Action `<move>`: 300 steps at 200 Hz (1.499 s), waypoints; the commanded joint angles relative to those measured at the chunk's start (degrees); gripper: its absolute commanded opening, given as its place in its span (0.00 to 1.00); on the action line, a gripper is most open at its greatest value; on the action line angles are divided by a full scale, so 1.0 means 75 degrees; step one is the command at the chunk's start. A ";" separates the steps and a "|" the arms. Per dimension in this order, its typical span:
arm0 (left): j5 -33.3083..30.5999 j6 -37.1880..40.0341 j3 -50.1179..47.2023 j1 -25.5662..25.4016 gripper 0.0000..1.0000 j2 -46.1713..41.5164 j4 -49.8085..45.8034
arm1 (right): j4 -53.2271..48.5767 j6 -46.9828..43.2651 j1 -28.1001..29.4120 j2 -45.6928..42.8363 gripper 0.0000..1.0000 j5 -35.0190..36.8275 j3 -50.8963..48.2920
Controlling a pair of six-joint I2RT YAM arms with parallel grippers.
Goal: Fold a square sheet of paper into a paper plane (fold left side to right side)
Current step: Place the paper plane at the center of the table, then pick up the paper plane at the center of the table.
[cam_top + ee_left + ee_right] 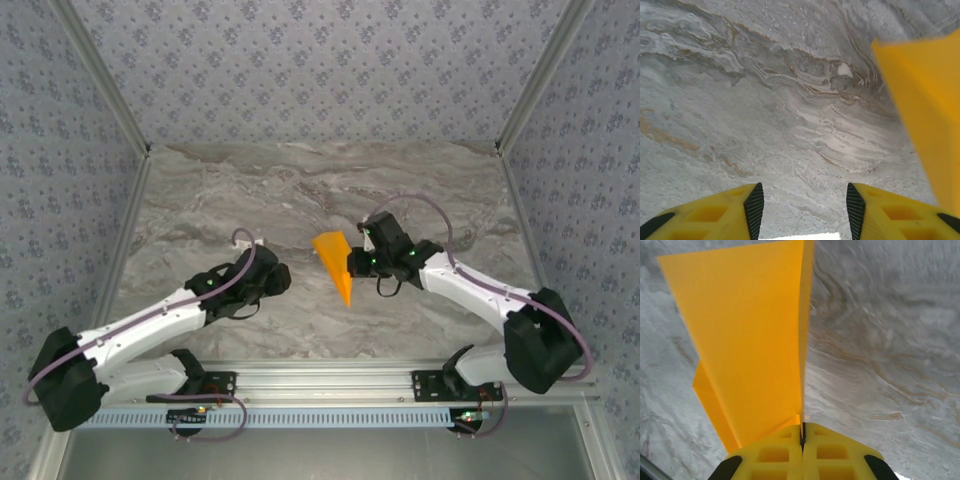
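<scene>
Orange-yellow creased paper plane [335, 258] sits mid-table, pinched by right gripper [802, 432], 2 fingers pressed together. Left gripper [805, 205] is spread, empty, just left, over grey marbled table [230, 190].

Matt orange paper plane [333, 255]; smooth marble-patterned table [250, 190].

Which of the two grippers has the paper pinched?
The right gripper, shut on the folded orange paper; the left gripper is open and empty over the table.
</scene>
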 commanded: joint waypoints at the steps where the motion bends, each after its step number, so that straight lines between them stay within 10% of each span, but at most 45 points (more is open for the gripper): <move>1: -0.0463 -0.0056 -0.0180 0.0092 0.53 -0.0424 -0.0453 | 0.0862 -0.0071 -0.0489 0.0432 0.13 -0.0877 -0.0691; 90: -0.0515 0.0454 -0.0387 0.0122 0.87 -0.1422 -0.0338 | -0.2076 -0.1524 -0.0253 -0.0468 0.55 0.0852 0.0091; 162: -0.0554 0.0419 -0.0556 0.0135 0.90 -0.1740 -0.0425 | -0.1258 -0.2005 -0.0336 0.0454 0.50 -0.0660 -0.0174; 300: -0.0682 0.0306 -0.0640 0.0154 0.91 -0.1859 -0.0580 | -0.1010 -0.1993 -0.0089 0.1772 0.28 -0.0586 0.0319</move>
